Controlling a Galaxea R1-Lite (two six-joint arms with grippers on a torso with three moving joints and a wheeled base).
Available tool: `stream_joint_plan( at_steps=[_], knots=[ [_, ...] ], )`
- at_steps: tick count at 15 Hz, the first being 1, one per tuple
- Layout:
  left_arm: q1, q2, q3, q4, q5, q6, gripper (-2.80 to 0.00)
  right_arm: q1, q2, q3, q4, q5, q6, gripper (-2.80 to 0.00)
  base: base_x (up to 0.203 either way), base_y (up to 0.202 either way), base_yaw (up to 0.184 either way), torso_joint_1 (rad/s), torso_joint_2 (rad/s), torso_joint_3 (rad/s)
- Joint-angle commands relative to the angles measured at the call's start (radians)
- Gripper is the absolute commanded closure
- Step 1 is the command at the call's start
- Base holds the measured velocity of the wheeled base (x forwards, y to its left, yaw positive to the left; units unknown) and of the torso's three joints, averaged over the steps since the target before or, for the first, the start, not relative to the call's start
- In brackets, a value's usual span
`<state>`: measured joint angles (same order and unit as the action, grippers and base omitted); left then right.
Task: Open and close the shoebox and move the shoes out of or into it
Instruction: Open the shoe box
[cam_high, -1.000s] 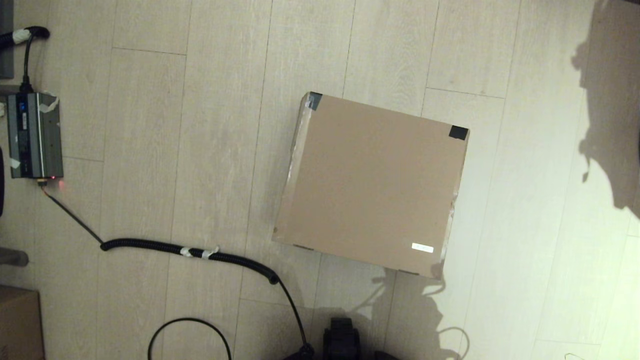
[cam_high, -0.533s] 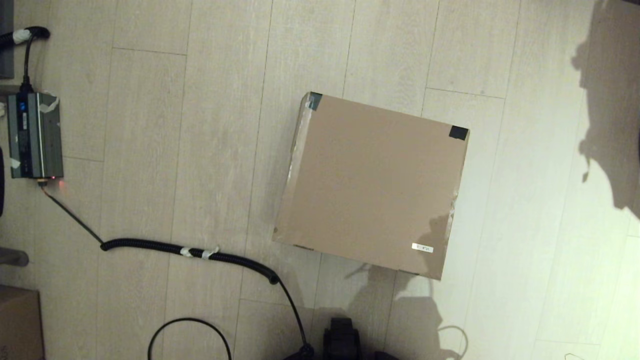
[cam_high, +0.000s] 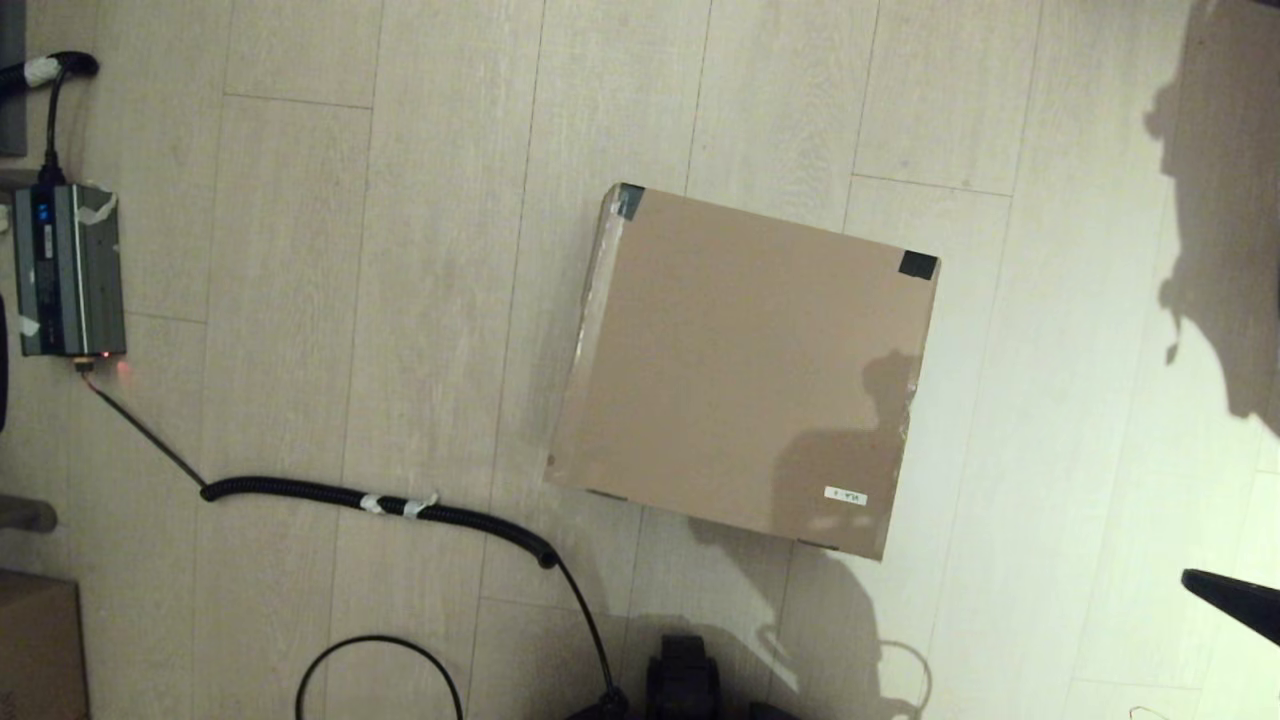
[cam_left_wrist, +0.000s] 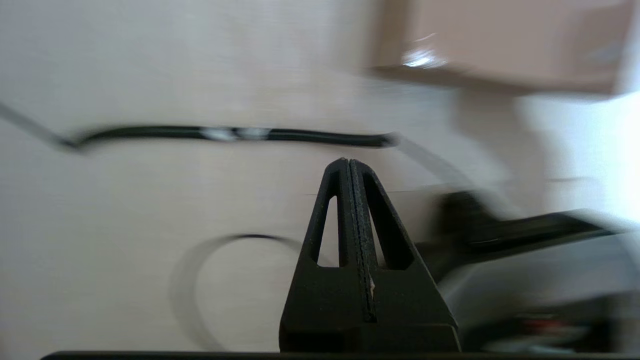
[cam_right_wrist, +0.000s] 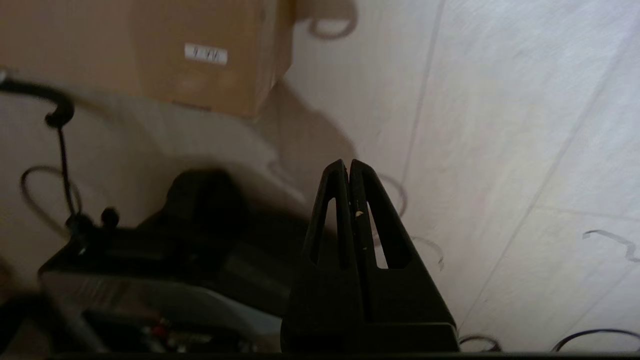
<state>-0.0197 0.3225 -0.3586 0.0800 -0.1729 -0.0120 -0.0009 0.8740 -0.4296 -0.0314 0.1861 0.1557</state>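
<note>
Shoebox (cam_high: 745, 365) sits on the pale wood floor (cam_high: 400, 250), lid down flat, black tape on both far corners, small white label (cam_high: 845, 495) at its near right corner. Shoes not visible. Right gripper (cam_right_wrist: 348, 165) – fingers pressed together, holding nothing – hangs over bare floor near the box's right side; only its tip shows at the head view's right edge. Left gripper (cam_left_wrist: 348, 162) also pressed together, empty, w/ a black coiled cable (cam_high: 380, 500) beyond it.

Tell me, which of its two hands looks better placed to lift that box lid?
Probably the right hand: its dark tip is just entering the head view beside the closed shoebox, near the labelled corner. The left hand, fingers shut too, hangs over the black cable, outside the head view.
</note>
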Motion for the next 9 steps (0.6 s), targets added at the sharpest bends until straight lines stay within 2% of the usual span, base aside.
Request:
stream_joint_plan(
  at_steps=[1,2,3,4,6,9],
  knots=[
    [-0.008,0.247,-0.076,-0.023,-0.086,-0.18,0.0,0.0,0.151,0.003,-0.017,0.067,0.002,0.0,0.0,0.0,0.0,0.0,0.0,0.0],
    [-0.011,0.339,-0.098,-0.067,-0.164,-0.305,0.0,0.0,0.198,0.013,-0.053,0.156,0.003,0.0,0.0,0.0,0.0,0.0,0.0,0.0],
    [-0.013,0.42,-0.104,-0.118,-0.245,-0.402,0.0,-0.001,0.244,0.019,-0.096,0.218,0.003,0.0,0.0,0.0,0.0,0.0,0.0,0.0],
    [-0.014,0.501,-0.1,-0.177,-0.322,-0.466,0.0,-0.002,0.299,0.023,-0.155,0.262,0.003,0.0,0.0,0.0,0.0,0.0,0.0,0.0],
    [-0.016,0.667,-0.091,-0.3,-0.434,-0.527,0.0,-0.003,0.431,0.016,-0.28,0.298,0.001,0.0,0.0,0.0,0.0,0.0,0.0,0.0],
    [-0.018,0.941,-0.111,-0.507,-0.511,-0.557,0.0,-0.011,0.681,-0.01,-0.53,0.312,-0.012,0.0,0.0,0.0,0.0,0.0,0.0,0.0]
  ],
)
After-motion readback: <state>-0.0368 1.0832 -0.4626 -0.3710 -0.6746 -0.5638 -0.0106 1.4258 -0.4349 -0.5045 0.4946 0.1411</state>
